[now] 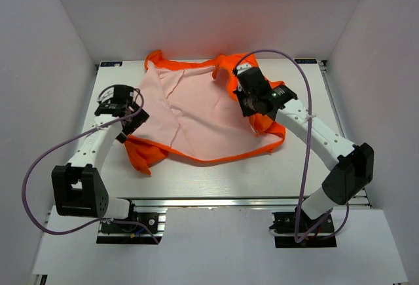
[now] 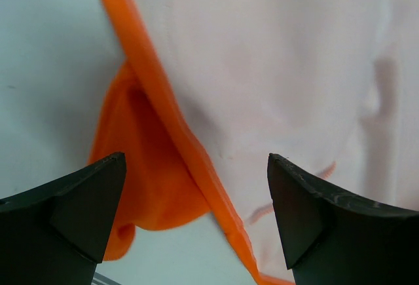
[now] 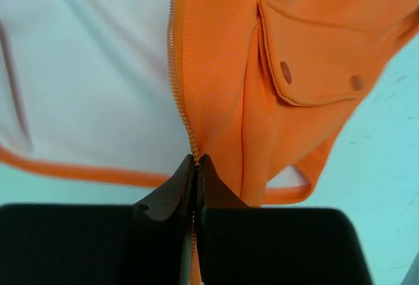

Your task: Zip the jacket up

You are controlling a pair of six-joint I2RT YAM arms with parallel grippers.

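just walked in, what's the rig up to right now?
Two arms are working on an orange jacket that lies spread open on the table, pale lining up. The right gripper is shut on the zipper edge of the front panel, beside a snap flap pocket. The left gripper is open, its fingers in the air well above the orange hem on the opposite side. The front is wide open, so nothing is zipped yet.
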